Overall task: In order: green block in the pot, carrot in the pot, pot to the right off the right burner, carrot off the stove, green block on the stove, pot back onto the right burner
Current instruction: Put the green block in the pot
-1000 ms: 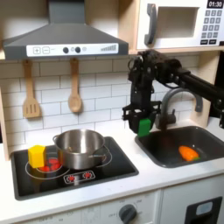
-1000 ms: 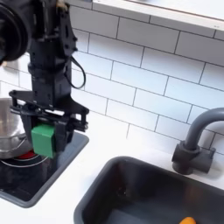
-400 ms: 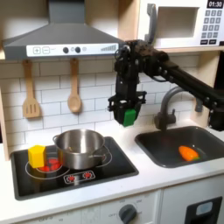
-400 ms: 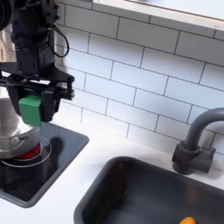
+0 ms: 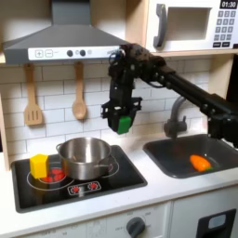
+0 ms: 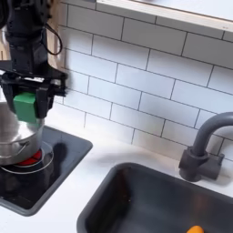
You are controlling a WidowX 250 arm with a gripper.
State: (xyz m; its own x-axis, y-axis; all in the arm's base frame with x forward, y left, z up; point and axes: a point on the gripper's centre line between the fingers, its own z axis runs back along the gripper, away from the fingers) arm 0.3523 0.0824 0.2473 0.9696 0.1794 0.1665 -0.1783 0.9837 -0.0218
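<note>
A toy kitchen with white tiled wall, range hood (image 5: pixel 65 39) and microwave (image 5: pixel 193 25) frames the black stove (image 5: pixel 125 175), where the pot (image 5: pixel 85 157) sits on a burner beside a yellow block (image 5: pixel 38 165). The gripper (image 5: pixel 121 121), raised above the stove's right edge in the first exterior view, has its jaws closed narrowly on the green block (image 6: pixel 25 106); the carrot (image 5: pixel 199 163) lies in the sink (image 5: pixel 177 156).

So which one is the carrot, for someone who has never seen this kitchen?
Find the dark grey sink on the first exterior view's right, under the arched faucet. The carrot is the small orange stub lying in that basin, the only loose thing seen in it.
</note>
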